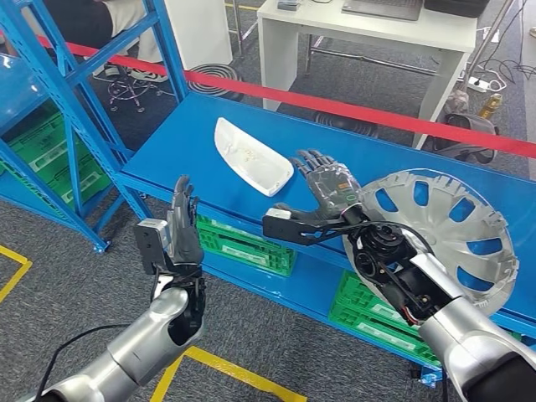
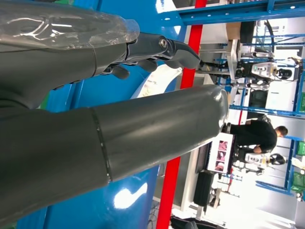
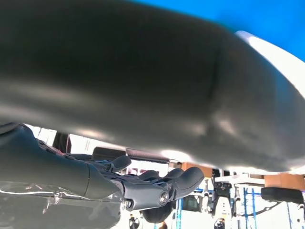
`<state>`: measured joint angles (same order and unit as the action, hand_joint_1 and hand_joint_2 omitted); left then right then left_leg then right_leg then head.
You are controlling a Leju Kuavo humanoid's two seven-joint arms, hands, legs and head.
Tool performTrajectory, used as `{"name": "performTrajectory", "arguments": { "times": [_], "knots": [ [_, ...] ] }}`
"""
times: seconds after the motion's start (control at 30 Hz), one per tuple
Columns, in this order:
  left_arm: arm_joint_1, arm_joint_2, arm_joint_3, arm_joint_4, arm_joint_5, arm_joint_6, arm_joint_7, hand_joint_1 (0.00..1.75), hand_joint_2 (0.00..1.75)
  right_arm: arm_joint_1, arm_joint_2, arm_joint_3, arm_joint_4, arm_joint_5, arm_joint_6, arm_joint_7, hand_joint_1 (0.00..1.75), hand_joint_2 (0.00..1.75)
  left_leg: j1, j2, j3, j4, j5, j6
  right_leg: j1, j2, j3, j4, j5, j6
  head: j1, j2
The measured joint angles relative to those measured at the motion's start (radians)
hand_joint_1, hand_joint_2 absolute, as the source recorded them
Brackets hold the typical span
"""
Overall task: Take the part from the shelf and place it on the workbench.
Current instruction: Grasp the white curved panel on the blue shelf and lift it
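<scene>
A white curved part point(image 1: 251, 156) lies flat on the blue shelf board point(image 1: 183, 142); its pale edge point(image 2: 158, 78) shows past my left fingers, and again point(image 3: 277, 62) beyond my right thumb. My right hand point(image 1: 326, 191) hovers open, fingers spread, just right of the part and not touching it. Lower down, my left hand point(image 1: 180, 230) is raised in front of the shelf's front edge, fingers straight and close together, holding nothing. In the wrist views the left thumb point(image 2: 144, 138) and the right fingers point(image 3: 158, 188) stand apart with nothing between them.
A silver wheel cover point(image 1: 442, 230) lies on the shelf to the right, under my right forearm. Green crates point(image 1: 246, 244) sit on the lower shelf. Blue uprights point(image 1: 75, 117) stand at left. Red tape point(image 1: 354, 109) runs behind, then a white desk point(image 1: 367, 38). A seated person point(image 2: 259, 136) is farther off.
</scene>
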<state>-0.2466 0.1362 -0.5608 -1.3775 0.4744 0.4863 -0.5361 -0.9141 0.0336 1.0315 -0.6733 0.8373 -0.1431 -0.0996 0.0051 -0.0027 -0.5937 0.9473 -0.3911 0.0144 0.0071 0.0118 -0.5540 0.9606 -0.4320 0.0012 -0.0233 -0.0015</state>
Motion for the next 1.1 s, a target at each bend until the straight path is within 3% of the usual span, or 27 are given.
{"name": "performTrajectory", "arguments": {
  "times": [0.6, 0.8, 0.87, 0.93, 1.0, 1.03, 1.07, 1.1],
  "knots": [
    [0.0, 0.012, 0.0, -0.01, -0.002, 0.025, 0.015, 0.0, 0.0, -0.001, 0.006, 0.001, 0.0, 0.038, 0.008, 0.019, 0.0, 0.0, -0.002, -0.001, -0.003, 0.005, -0.002, 0.003, -0.002, -0.001, 0.0, 0.0, -0.001, 0.002, 0.0, 0.0],
    [0.002, 0.021, 0.0, -0.022, -0.002, 0.032, 0.016, 0.0, 0.0, -0.003, 0.011, 0.001, 0.0, 0.039, 0.007, 0.018, 0.0, 0.0, -0.005, -0.001, -0.006, 0.012, -0.008, 0.013, -0.005, -0.002, 0.002, -0.003, -0.002, 0.012, 0.0, 0.0],
    [0.002, 0.022, 0.0, -0.028, -0.002, 0.032, 0.016, 0.0, 0.0, -0.007, 0.012, 0.001, 0.0, 0.039, 0.007, 0.017, 0.0, 0.0, 0.001, -0.001, 0.002, -0.002, -0.005, 0.018, -0.004, -0.002, 0.001, 0.003, -0.009, 0.019, 0.001, 0.0],
    [0.002, 0.023, 0.0, -0.033, -0.002, 0.032, 0.016, 0.0, 0.0, -0.011, 0.013, 0.0, 0.0, 0.039, 0.006, 0.016, 0.0, 0.0, 0.009, 0.0, 0.013, -0.016, -0.002, 0.022, -0.005, -0.003, -0.029, 0.072, -0.048, 0.026, 0.004, 0.0],
    [0.003, 0.023, 0.0, -0.034, -0.002, 0.033, 0.016, 0.0, 0.0, -0.011, 0.013, 0.001, 0.0, 0.039, 0.006, 0.016, 0.0, 0.0, 0.009, -0.004, 0.016, -0.017, -0.003, 0.023, -0.01, -0.003, -0.099, 0.211, -0.108, 0.032, 0.006, 0.0],
    [0.005, 0.023, 0.0, -0.034, -0.002, 0.033, 0.016, 0.0, 0.0, -0.009, 0.013, 0.001, 0.001, 0.039, 0.006, 0.016, 0.0, 0.0, 0.009, -0.009, 0.017, -0.017, -0.004, 0.022, -0.013, -0.003, -0.132, 0.27, -0.125, 0.034, 0.006, 0.0],
    [0.006, 0.023, 0.0, -0.034, -0.001, 0.033, 0.016, 0.0, 0.0, -0.007, 0.013, 0.001, 0.001, 0.039, 0.006, 0.016, 0.0, 0.0, 0.011, -0.015, 0.018, -0.015, -0.005, 0.021, -0.016, -0.003, -0.15, 0.295, -0.122, 0.037, 0.006, 0.0],
    [0.007, 0.023, 0.0, -0.034, -0.001, 0.033, 0.017, 0.0, 0.0, -0.007, 0.013, 0.001, 0.002, 0.04, 0.006, 0.016, 0.0, 0.0, 0.013, -0.024, 0.019, -0.013, -0.008, 0.017, -0.019, -0.003, -0.148, 0.279, -0.098, 0.039, 0.006, 0.0]
  ]
}}
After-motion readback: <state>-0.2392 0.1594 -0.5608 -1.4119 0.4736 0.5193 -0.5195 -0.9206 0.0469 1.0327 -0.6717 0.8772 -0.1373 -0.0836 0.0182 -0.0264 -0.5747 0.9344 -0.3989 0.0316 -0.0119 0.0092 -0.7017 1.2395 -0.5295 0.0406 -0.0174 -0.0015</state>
